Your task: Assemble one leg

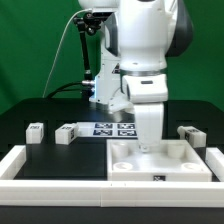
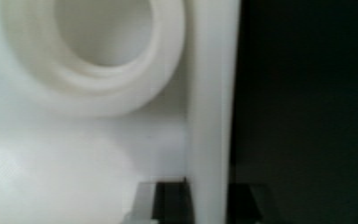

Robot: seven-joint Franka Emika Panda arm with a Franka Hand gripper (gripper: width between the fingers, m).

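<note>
My gripper [image 1: 147, 146] is down at the far rim of the large white square part [image 1: 180, 160]. In the wrist view its two dark fingertips [image 2: 165, 205] stand on either side of that part's raised rim [image 2: 210, 120], and the rim fills the gap between them. A round socket [image 2: 105, 50] of the part lies just inside the rim. Three small white tagged legs lie on the black table: one [image 1: 36, 131] at the exterior view's left, one [image 1: 66, 134] beside it, and one [image 1: 187, 131] at the right. None is held.
The marker board [image 1: 113, 128] lies behind the square part, between the legs. A low white wall [image 1: 20, 165] borders the table along the front and both sides. The arm's base and cables stand at the back.
</note>
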